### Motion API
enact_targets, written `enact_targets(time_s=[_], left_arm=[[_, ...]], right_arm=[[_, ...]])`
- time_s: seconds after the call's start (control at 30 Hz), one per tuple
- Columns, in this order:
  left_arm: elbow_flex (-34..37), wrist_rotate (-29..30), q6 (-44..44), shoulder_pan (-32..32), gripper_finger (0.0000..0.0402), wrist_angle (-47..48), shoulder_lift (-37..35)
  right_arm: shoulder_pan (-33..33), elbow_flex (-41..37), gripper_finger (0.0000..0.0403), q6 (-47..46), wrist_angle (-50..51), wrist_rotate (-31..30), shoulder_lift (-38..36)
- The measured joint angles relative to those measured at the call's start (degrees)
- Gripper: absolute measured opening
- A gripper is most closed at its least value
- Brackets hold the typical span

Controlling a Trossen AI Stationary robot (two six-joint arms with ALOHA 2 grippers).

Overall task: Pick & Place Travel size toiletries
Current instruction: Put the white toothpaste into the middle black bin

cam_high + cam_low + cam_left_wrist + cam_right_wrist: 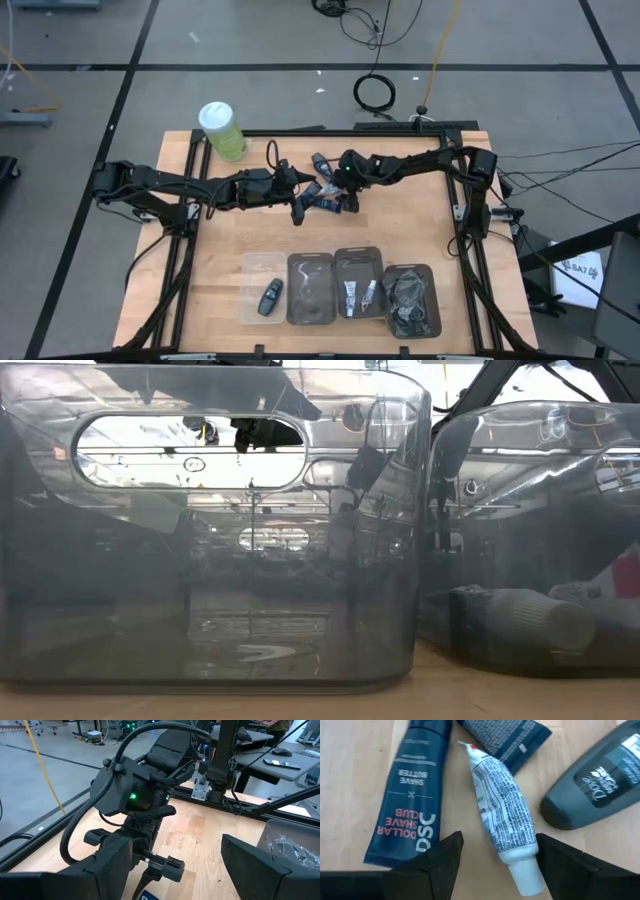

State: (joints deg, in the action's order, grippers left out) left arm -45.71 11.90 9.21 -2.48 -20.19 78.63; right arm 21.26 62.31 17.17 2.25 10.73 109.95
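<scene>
Several travel toiletries lie in a pile [325, 195] at mid-table. In the right wrist view a white tube with blue print [502, 812] lies flat, its white cap [525, 872] toward the camera. Beside it lie a navy shave-butter tube [410, 795], another navy tube [505, 740] and a dark grey bottle [595, 780]. My right gripper [495, 860] is open just above the pile [347, 188], its fingers on either side of the white tube's cap end. My left gripper [177, 870] is open and empty [299, 203] at the pile's left side, facing the right arm.
Several clear bins stand in a row at the near edge: one with a small dark bottle [268, 296], one [310, 288], one with tubes [358, 285], one with crumpled clear plastic wrap. A green canister with a white lid [222, 130] stands at the far left.
</scene>
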Motion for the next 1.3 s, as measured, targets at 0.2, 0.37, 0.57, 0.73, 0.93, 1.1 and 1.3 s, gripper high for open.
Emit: enact_targets(time_s=[0.2,0.37,0.57,0.73,0.93,1.1,1.3], left_arm=[[0.0,0.0,0.0,0.0,0.0294,0.02,0.0],[0.0,0.02,0.02,-0.02,0.0294,0.14,0.0],[0.0,0.02,0.04,-0.01,0.0294,0.71,0.0],[0.0,0.04,0.37,0.0,0.0294,0.79,0.0],[0.0,0.04,0.35,-0.01,0.0294,0.77,0.0],[0.0,0.04,0.33,0.0,0.0294,0.77,0.0],[0.0,0.09,0.28,0.0,0.0294,0.94,0.0]], right_arm=[[-0.02,-0.05,0.0188,-0.06,0.47,0.51,0.02],[-0.04,-0.08,0.0129,-0.11,0.56,0.71,0.04],[-0.04,-0.09,0.0077,-0.12,0.52,0.52,0.04],[-0.04,-0.12,0.0077,-0.3,0.4,0.25,0.04],[-0.04,-0.14,0.0084,-1.49,1.2,0.03,-0.47],[0.0,-0.3,0.0076,-1.49,3.56,-0.46,-2.96],[0.0,-0.27,0.0078,-1.92,6.37,-0.25,-7.96]])
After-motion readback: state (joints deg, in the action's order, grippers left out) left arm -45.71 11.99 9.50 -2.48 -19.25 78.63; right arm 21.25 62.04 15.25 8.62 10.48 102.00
